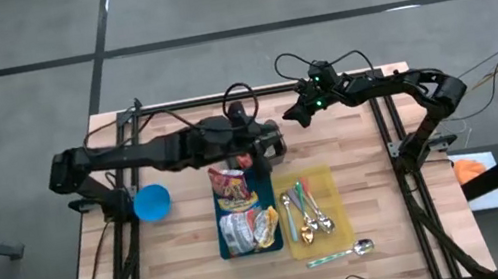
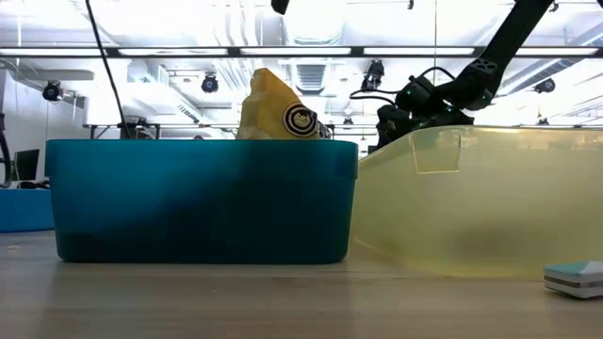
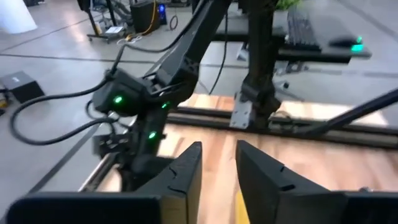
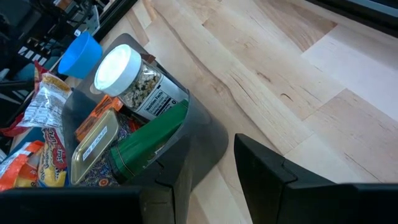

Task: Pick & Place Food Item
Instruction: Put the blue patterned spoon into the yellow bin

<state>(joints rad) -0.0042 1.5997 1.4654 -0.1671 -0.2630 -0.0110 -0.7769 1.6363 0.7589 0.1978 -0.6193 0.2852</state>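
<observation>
The left gripper [image 1: 273,145] hovered above a dark grey bin just beyond the 12 o'clock end of the one blue bin [image 1: 231,249], its two fingers [image 3: 186,177] a narrow gap apart and holding nothing. At about 1 o'clock from it, the right gripper [image 1: 298,114] hung over bare wood near the table's [image 1: 190,271] far edge, its jaws likewise parted and empty. The food items all lay in the two bins: a yellow snack bag [image 1: 232,188] stood tallest, poking over the rim in the low view, and the right wrist view showed one white-lidded jar [image 4: 134,81], one green canister [image 4: 149,140] and one gold tin [image 4: 93,146] packed in the grey one, with crinkled snack bags [image 4: 43,112] beyond in the blue one, too jumbled to count. At 3 o'clock of the blue bin, touching it, sat one yellow tray [image 1: 325,182] with what looked like four spoons [image 1: 307,216]. One more spoon [image 1: 344,253] lay on the table at 6 o'clock of the tray. One blue cup [image 1: 151,202] stood at 9 o'clock of the blue bin.
</observation>
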